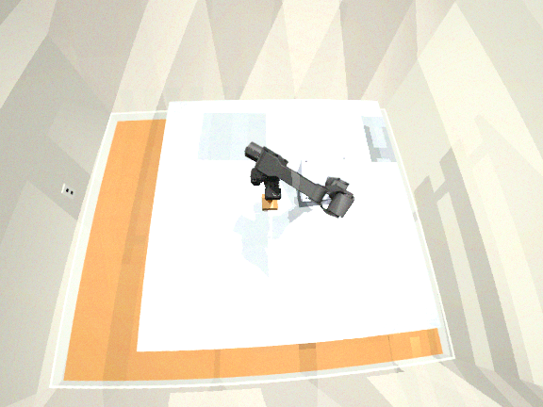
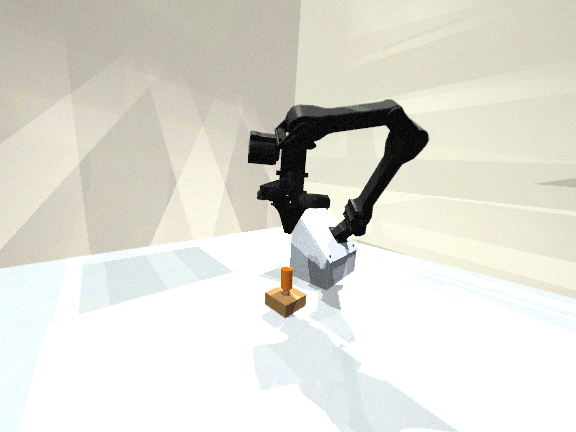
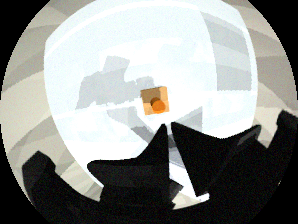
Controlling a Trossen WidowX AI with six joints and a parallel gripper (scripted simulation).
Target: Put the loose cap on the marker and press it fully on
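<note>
The orange cap (image 2: pixel 286 278) (image 3: pixel 159 105) sits upright over the marker in the wooden holder block (image 2: pixel 275 301) (image 3: pixel 148 95) (image 1: pixel 270 206). A short grey part of the marker (image 2: pixel 286 292) shows between the cap and the block. How firmly the cap sits cannot be told. My gripper (image 2: pixel 287 231) (image 3: pixel 168 126) is above the cap, clear of it, pointing down. Its fingers are nearly together, with a thin gap and nothing between them. In the top view the arm partly covers the block's far side, and the fingertips are hidden.
The pale grey robot base (image 2: pixel 310 255) stands behind the block and to its right in the exterior view. The arm (image 2: pixel 350 119) (image 1: pixel 302 182) arches from it over to the gripper. The white table (image 1: pixel 283 301) carries arm shadows, with an orange surface (image 1: pixel 101 236) beyond its left edge.
</note>
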